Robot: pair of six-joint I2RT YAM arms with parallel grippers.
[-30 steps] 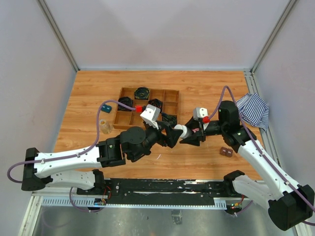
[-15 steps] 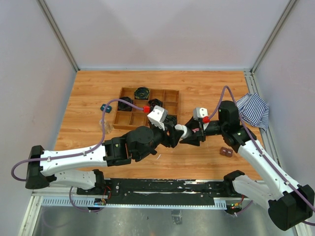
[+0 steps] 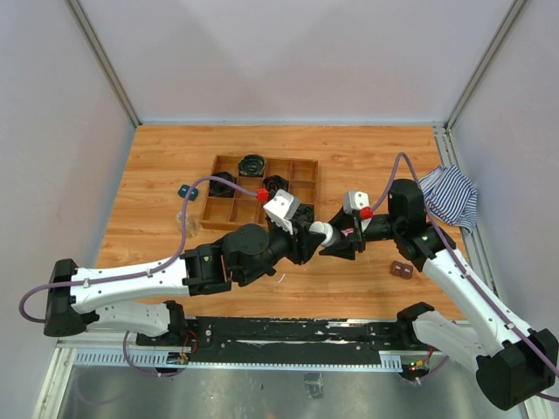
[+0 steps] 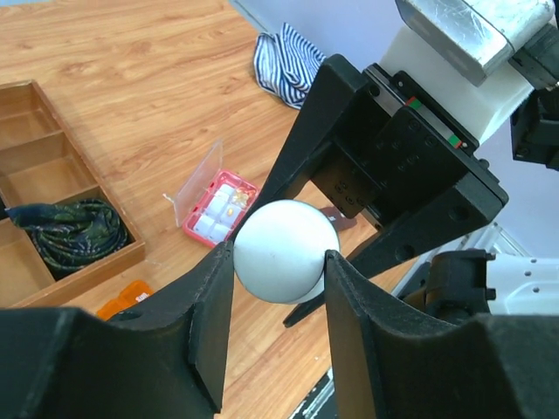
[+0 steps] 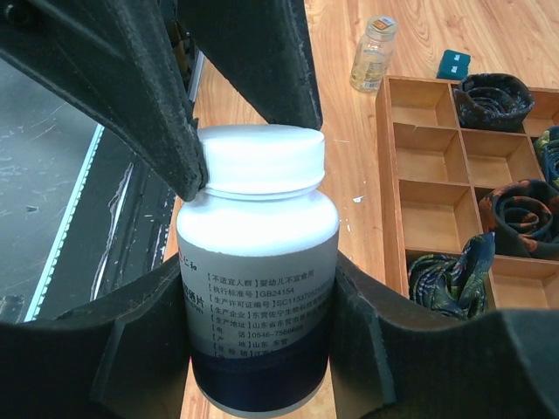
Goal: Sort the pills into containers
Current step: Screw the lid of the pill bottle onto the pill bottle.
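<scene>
The small white bottle with a white cap is held off the table between both arms. My right gripper is shut on the bottle's body. My left gripper is shut on the white cap, with both pads touching it. In the top view, my left gripper and right gripper meet nose to nose. The pink box lies on the table with its lid open and pills inside. The clear vial stands left of the tray.
The wooden compartment tray with dark coils lies behind the grippers. An orange block lies near its corner. A striped cloth is at the right edge. A small brown object and a teal object lie on the table.
My left arm has moved right toward the bottle, and its fingers now sit around the white cap. The right arm and the bottle have stayed put.
</scene>
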